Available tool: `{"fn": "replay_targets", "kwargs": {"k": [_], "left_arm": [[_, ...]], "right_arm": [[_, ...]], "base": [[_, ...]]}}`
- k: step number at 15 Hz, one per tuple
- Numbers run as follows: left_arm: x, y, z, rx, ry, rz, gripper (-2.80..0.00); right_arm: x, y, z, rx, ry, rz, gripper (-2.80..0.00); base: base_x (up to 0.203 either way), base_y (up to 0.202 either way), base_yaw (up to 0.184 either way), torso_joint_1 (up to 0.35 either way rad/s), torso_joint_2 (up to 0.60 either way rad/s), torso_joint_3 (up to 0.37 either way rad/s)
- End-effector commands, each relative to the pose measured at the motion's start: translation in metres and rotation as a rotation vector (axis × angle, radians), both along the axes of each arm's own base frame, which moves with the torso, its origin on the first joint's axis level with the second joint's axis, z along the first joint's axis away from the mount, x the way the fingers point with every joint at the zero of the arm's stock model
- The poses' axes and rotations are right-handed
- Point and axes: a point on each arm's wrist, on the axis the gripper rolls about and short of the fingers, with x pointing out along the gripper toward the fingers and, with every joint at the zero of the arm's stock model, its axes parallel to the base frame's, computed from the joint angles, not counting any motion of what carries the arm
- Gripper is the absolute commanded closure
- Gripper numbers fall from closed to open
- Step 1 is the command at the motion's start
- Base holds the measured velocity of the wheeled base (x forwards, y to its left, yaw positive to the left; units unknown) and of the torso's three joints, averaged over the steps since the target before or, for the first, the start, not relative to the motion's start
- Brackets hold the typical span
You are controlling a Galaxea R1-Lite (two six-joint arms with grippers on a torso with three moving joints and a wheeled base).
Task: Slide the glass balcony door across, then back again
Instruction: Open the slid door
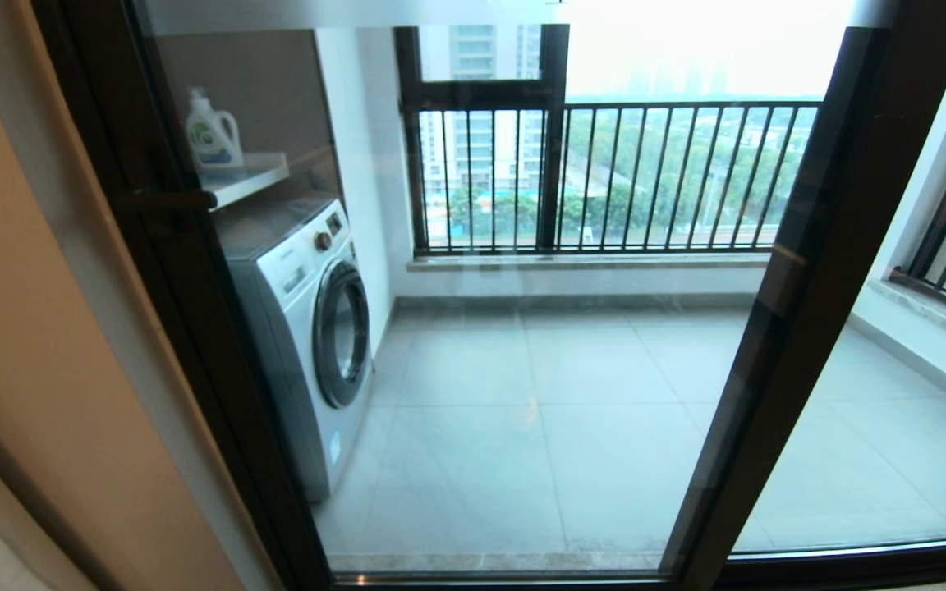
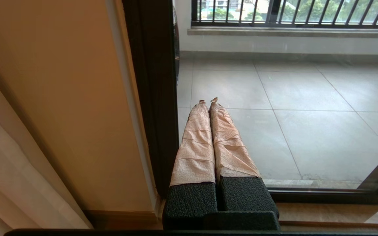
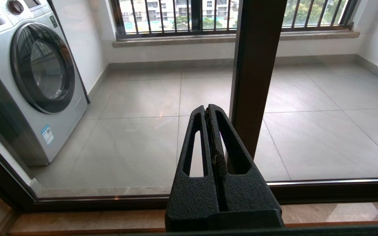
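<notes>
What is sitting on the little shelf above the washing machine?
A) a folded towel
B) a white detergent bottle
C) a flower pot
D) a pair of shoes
B: seen through the glass balcony door in the head view, a white detergent bottle with a green label stands upright on the shelf above the washing machine.

Door (image 1: 473, 328) top and right side run off the head view, neither gripper shows there, washer (image 3: 28, 82) is cut by the right wrist frame and mostly hidden behind the door stile in the left wrist view, bottle (image 1: 212, 135) label too small to read.
</notes>
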Motion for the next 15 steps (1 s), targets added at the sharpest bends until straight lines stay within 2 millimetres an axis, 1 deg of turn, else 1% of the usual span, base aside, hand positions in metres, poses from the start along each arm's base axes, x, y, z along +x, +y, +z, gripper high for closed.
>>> {"fn": "replay_targets", "kwargs": {"k": [1,15], "left_arm": [[0.0001,0.0,0.0001,0.0,0.001,0.0,0.0],[0.0001,0.0,0.0001,0.0,0.001,0.0,0.0]], "right_arm": [[0.001,0.0,-0.0033,-0.002,0.013,0.001,0.0],[0.001,0.0,-0.0033,-0.002,0.013,0.001,0.0]], "base": [[0.0,0.0,0.0,0.0,0.0,0.0],[0.0,0.0,0.0,0.0,0.0,0.0]]}}
